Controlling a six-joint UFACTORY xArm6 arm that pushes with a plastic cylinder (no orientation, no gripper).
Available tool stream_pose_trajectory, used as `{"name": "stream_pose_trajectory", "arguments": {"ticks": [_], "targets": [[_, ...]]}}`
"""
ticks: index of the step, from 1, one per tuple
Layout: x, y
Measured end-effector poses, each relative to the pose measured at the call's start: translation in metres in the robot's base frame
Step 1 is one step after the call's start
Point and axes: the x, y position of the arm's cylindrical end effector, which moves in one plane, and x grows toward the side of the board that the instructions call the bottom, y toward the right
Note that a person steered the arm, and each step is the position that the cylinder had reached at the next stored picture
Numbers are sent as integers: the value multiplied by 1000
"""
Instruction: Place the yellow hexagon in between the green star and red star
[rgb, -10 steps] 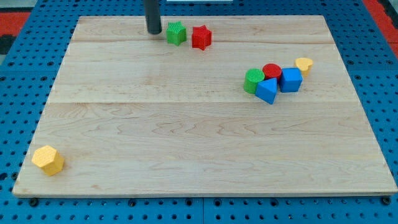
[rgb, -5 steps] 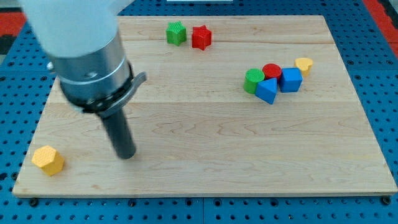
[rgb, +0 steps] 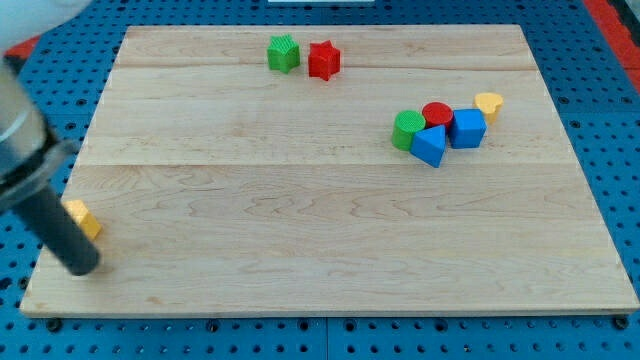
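Observation:
The yellow hexagon (rgb: 86, 217) lies near the board's left edge, towards the view's bottom, partly hidden by my rod. My tip (rgb: 80, 268) rests just below and left of it, touching or nearly touching it. The green star (rgb: 284, 52) and the red star (rgb: 323, 60) sit side by side at the view's top, close together, green on the left.
A cluster at the view's right holds a green cylinder (rgb: 407, 130), a red cylinder (rgb: 437, 113), a blue triangular block (rgb: 430, 146), a blue cube (rgb: 467, 128) and a small yellow block (rgb: 489, 102). The wooden board (rgb: 320, 230) lies on a blue pegboard.
My tip has swept from the view's top beside the green star down to the lower left corner. The yellow hexagon has shifted up and slightly right from its earlier spot.

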Motion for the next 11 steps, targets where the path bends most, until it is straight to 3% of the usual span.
{"name": "stream_pose_trajectory", "arguments": {"ticks": [1,2,3,4,5,6,7,8,9,11], "targets": [[-20,-46],[-49,59],[-58,106],[-152,133],[-152,132],[-124,96],[-139,65],[-193,126],[-197,153],[-248,202]]}}
